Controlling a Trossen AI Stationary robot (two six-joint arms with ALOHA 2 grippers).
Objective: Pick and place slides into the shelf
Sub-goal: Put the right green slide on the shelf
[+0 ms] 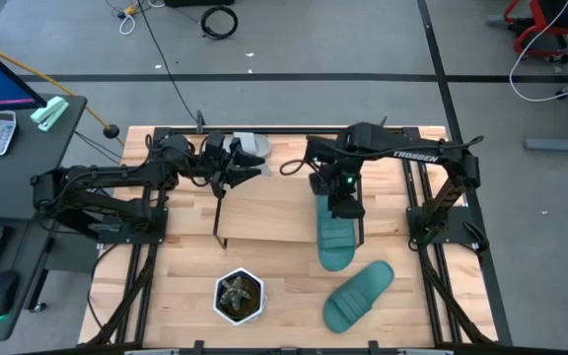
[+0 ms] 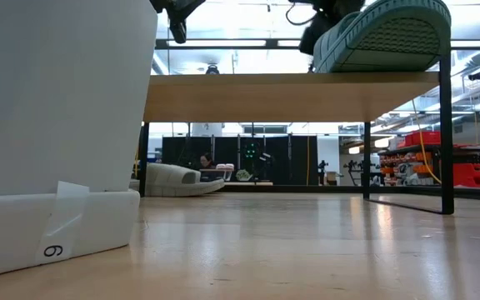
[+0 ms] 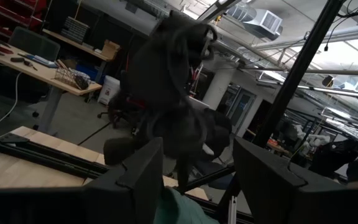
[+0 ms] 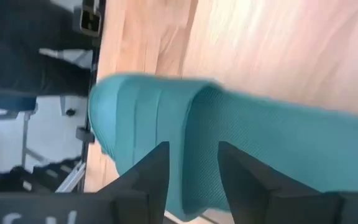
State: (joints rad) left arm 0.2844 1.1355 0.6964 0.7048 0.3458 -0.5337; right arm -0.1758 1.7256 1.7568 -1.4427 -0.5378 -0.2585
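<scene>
One teal slide [image 1: 336,240] lies on the shelf [image 1: 264,219] at its right end, long axis crossing the board, one end overhanging the front edge. The right gripper [image 1: 344,206] hovers above it, jaws narrowly parted, empty. The left gripper [image 1: 227,173] waits behind the shelf, jaws apart.

Right gripper [image 1: 344,209] over teal slide [image 1: 336,241] on shelf [image 1: 264,222], second teal slide [image 1: 357,295] on table, left gripper [image 1: 233,173] near grey slide [image 1: 250,146]

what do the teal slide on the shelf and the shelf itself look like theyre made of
The teal slide looks like moulded rubber or foam, matte, with a fine dimpled tread on its sole. The shelf has what looks like a light wooden board top with a smooth satin surface and faint grain; its legs are thin, black and straight, probably painted metal.
</scene>
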